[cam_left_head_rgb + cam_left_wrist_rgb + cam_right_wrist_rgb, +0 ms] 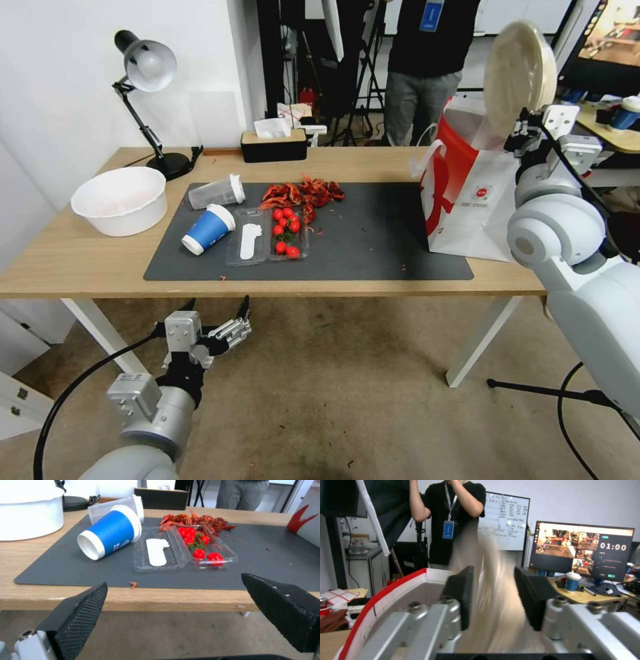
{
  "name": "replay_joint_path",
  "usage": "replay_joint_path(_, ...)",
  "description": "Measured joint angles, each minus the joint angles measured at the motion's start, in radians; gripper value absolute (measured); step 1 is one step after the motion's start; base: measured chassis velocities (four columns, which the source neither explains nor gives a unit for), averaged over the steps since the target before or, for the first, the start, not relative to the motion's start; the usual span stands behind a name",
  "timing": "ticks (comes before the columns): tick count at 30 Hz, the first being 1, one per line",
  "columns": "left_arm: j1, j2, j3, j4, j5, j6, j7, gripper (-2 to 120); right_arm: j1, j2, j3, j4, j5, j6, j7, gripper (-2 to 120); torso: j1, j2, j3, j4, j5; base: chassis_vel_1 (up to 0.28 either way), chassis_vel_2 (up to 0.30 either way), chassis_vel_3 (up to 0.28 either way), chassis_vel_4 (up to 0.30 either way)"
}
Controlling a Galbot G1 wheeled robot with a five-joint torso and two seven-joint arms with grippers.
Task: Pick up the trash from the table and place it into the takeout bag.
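Mostly bare light-wood table (pixel 67 260), grey mat (pixel 373 233).

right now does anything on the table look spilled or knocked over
Yes: the blue paper cup and the clear plastic cup lie on their sides on the mat, and red scraps are strewn behind the tomato tray.

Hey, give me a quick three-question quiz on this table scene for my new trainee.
1. True or false: the blue paper cup stands upright on the mat.
2. What is at the right gripper, above the takeout bag? A soda can; B beige paper bowl; C lamp.
3. Fill in: the left gripper, low before the table, is ___.
Key: 1 false, it lies on its side; 2 B; 3 open.
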Motion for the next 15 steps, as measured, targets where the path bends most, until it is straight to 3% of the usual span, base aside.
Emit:
replay_joint_path(2,-0.001,0.0,0.0,0.0,0.0,0.0,0.0,100,-0.001,0.0,0.0,0.001,0.0,0.0,-0.002,41,0.0,0.0,0.0,0.0,0.0,0.0,0.0,0.0,0.0)
replay_joint_path(8,-0.001,-0.001,0.001,-0.001,0.0,0.0,0.001,100,-0.001,-0.002,0.0,0.006,0.0,0.002,-0.016,68,0.0,0.0,0.0,0.0,0.0,0.0,0.0,0.0,0.0)
replay_joint_path(15,-0.002,0.0,0.0,-0.004,-0.005,0.001,0.001,100,-0.002,-0.005,-0.001,0.016,0.014,0.01,-0.03,91,0.0,0.0,0.0,0.0,0.0,0.0,0.0,0.0,0.0)
